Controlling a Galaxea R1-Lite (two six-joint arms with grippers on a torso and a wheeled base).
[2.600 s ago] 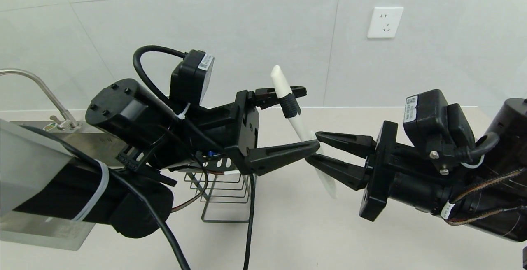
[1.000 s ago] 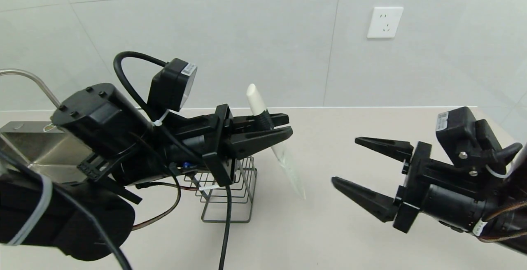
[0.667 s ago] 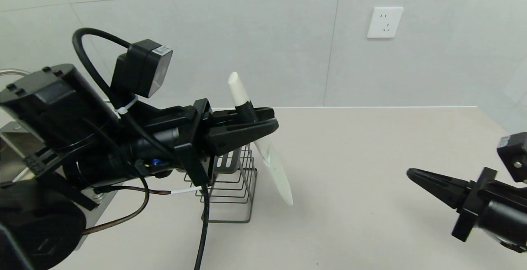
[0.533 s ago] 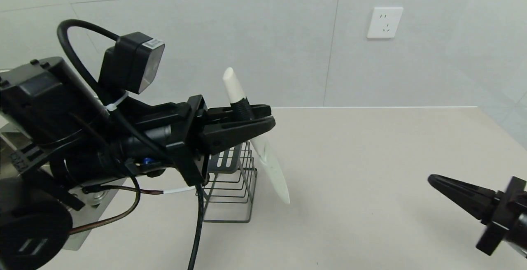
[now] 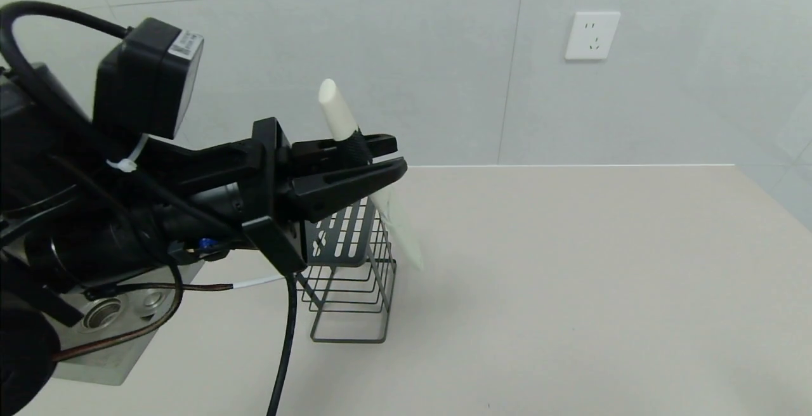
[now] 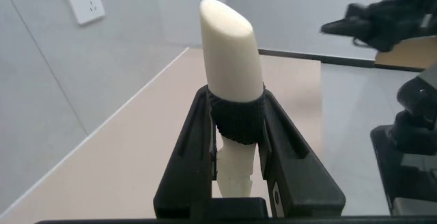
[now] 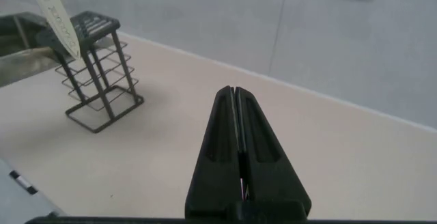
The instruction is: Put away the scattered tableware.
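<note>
L pincer [image 5: 380, 156] pinches the knife [image 5: 336, 111] by the black band on its white handle: handle up, blade slanting down, tip near the top plate of the wire rack [image 5: 339, 238]; can't tell if they touch. The wire rack stands on the counter [image 5: 571, 276], next to a steel sink [image 5: 95, 359]. R pincer [image 7: 234, 91] is pressed together, holding nothing, above the counter, well apart from the wire rack. A socket [image 5: 592, 35] sits on the wall behind.
</note>
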